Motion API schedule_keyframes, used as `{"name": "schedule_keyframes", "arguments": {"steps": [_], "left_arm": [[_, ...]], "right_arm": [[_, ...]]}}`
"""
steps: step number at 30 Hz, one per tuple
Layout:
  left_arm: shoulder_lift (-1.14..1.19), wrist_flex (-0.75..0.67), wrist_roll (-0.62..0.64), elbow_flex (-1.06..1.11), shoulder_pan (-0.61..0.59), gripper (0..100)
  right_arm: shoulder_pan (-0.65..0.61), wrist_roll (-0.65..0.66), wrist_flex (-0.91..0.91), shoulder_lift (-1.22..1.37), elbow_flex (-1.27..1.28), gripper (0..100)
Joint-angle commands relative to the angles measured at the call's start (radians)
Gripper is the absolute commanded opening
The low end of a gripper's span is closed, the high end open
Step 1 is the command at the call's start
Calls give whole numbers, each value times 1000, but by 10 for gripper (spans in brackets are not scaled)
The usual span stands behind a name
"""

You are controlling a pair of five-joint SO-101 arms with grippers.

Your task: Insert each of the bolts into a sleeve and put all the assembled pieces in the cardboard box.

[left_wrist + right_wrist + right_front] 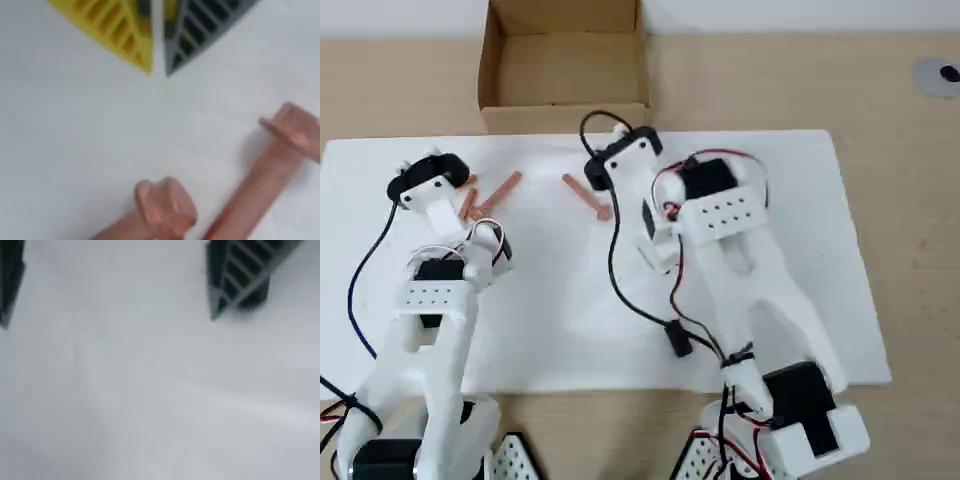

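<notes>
Two copper-pink bolts (165, 207) (272, 165) lie on the white mat just beyond my left gripper (157, 71). Its yellow and grey fingertips nearly touch and hold nothing. From above, this small cluster of bolts (485, 195) lies right beside the left arm's head (428, 182). Another bolt (588, 195) lies alone near the mat's middle, just left of the right arm's head (625, 165). My right gripper (107, 320) stands open over bare mat, its dark fingers (235, 280) wide apart. The cardboard box (492, 70) sits open beyond the mat's far edge.
The white mat (560, 300) covers the wooden table. Black cables (640, 310) trail across it between the arms. A grey disc (938, 76) sits at the far right corner of the table.
</notes>
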Motion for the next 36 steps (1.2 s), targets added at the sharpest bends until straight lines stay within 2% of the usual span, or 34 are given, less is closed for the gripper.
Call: {"name": "schedule_keyframes", "arguments": {"steps": [1, 6, 11, 17, 21, 25, 29, 36], "left_arm": [[1, -18, -6, -31, 15, 26], [1, -18, -6, -31, 15, 26], [1, -20, -6, -31, 15, 26], [1, -20, -6, -31, 15, 26], [1, -20, -6, -31, 15, 26], [1, -21, -6, -31, 15, 27], [1, -21, -6, -31, 15, 27], [1, -23, -6, -31, 15, 27]], "right_arm": [[-5, -38, 143, -31, -116, 299], [-90, -173, 140, -214, 2, 297], [-105, -209, 41, -390, 150, 297], [-163, -381, -55, -335, 348, 296], [-217, -388, -163, -237, 475, 295], [-278, -391, -175, -179, 476, 295], [-275, -391, -192, -153, 481, 289], [-278, -391, -190, -150, 479, 175]]}}
